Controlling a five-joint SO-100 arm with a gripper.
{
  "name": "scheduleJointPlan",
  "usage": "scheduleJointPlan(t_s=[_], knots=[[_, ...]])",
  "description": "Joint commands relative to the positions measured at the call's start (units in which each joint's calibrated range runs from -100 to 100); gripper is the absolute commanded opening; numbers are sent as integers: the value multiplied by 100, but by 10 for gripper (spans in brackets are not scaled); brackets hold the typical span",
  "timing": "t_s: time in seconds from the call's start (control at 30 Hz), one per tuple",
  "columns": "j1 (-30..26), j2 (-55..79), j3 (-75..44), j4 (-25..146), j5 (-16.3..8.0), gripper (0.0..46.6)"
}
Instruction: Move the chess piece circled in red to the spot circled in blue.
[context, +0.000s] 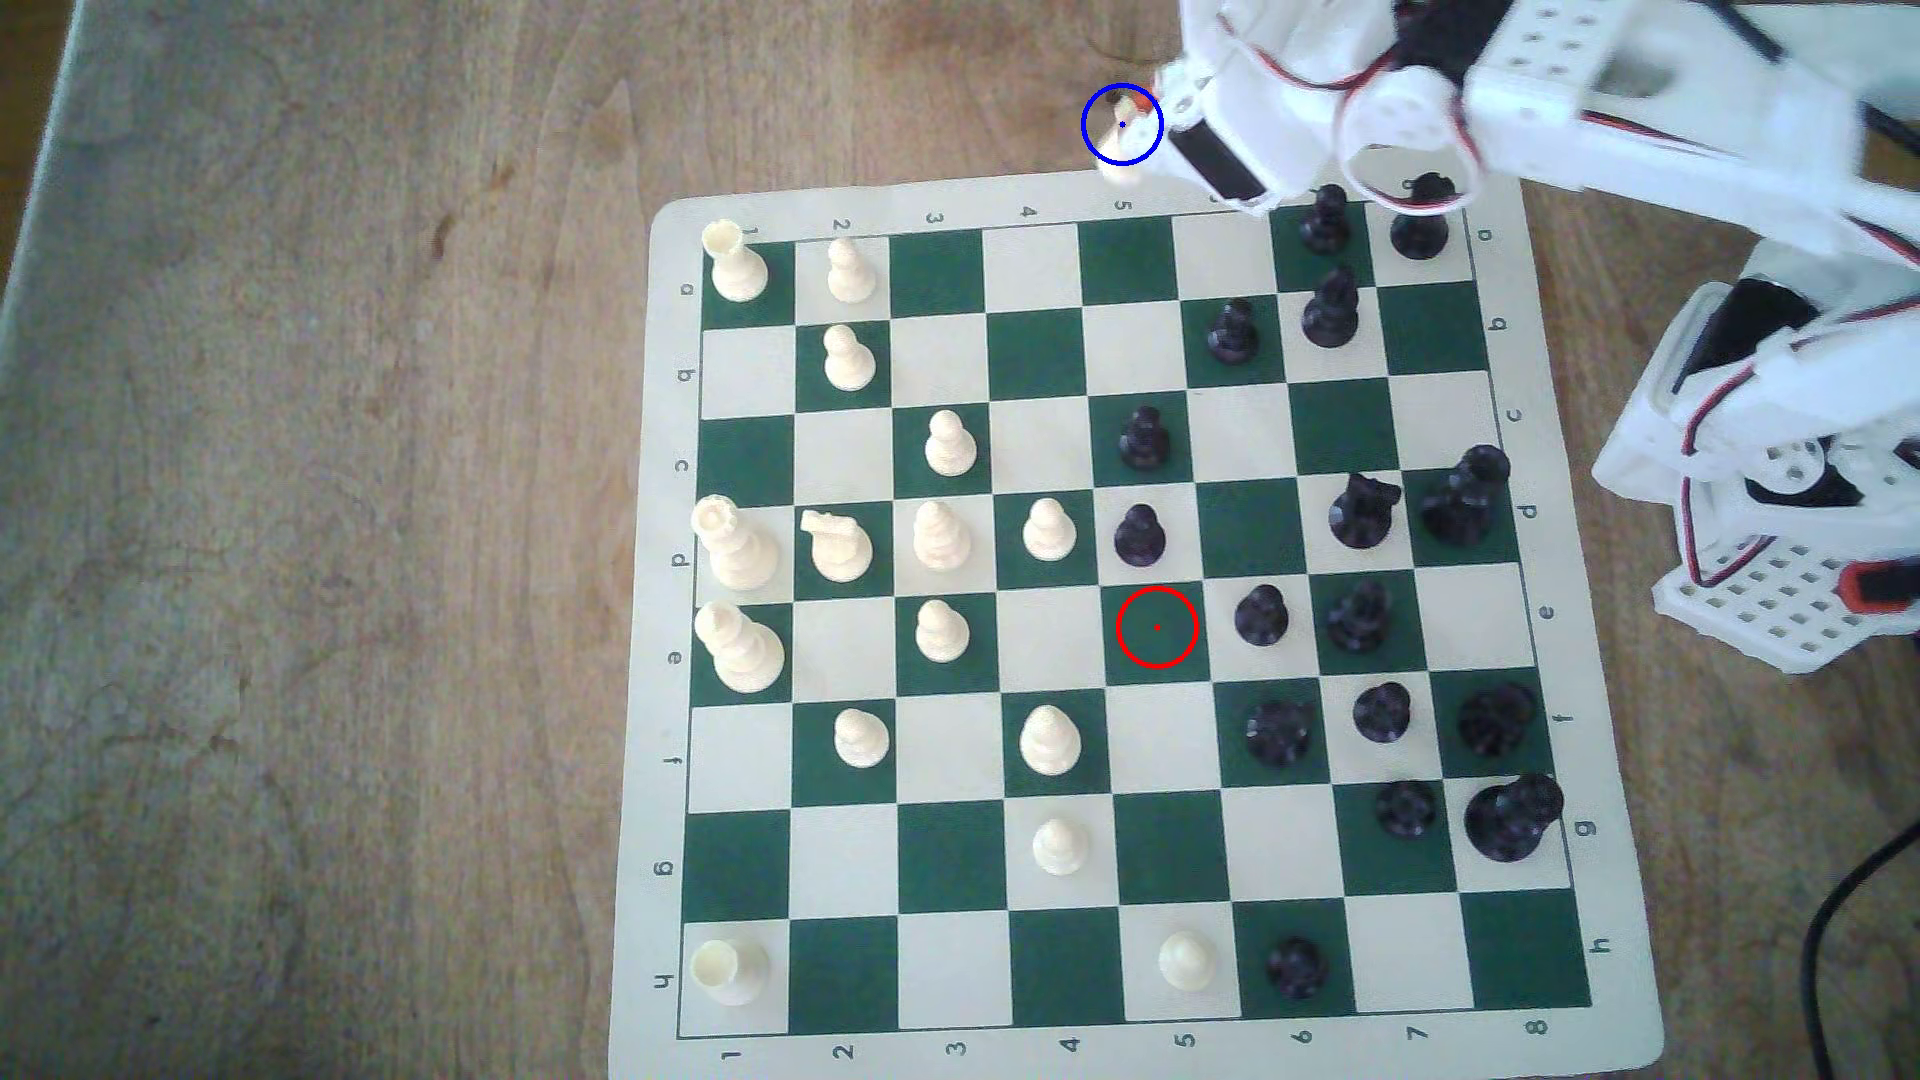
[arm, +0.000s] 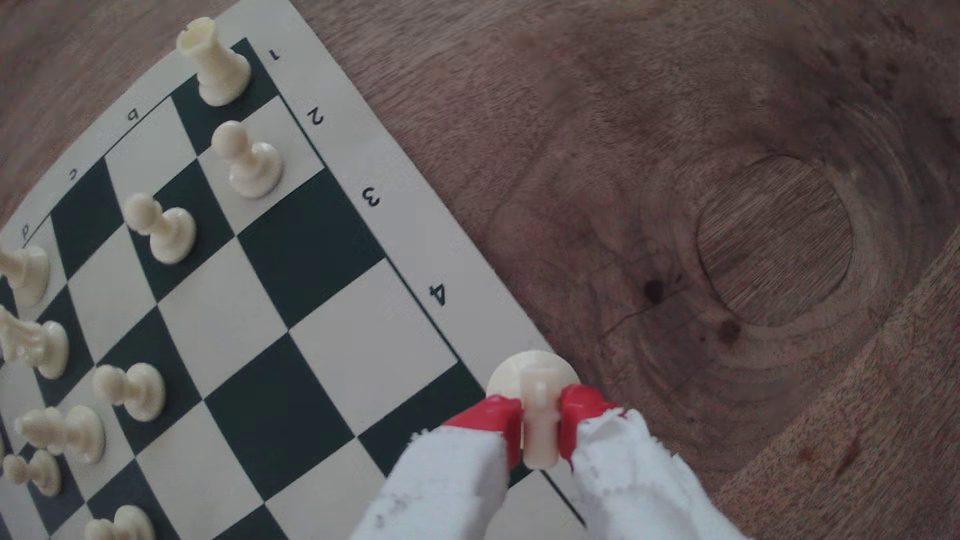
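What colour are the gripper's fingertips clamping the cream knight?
Red, clearest in the wrist view: the fingertips of the gripper pinch the cream knight.

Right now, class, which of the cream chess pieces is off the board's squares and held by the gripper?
The cream knight, clamped between the gripper's red fingertips over the board's edge, at the blue ring. Every other cream piece stands free on a square.

- My arm (context: 1558, 93) is white printed plastic, perforated plates, black servos.
- Red and black wires run along it.
- My gripper (arm: 540, 423) has red fingertips (arm: 493, 418), white cloth-wrapped fingers.
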Motion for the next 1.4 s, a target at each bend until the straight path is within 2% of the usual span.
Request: scheduleJointPlan(t_s=[0.0,1.23,1.37], knots=[[206,304,-469,-297,10,3],[339,1781,-1285,-854,132,3],[339,1841,-1313,-887,132,16]])
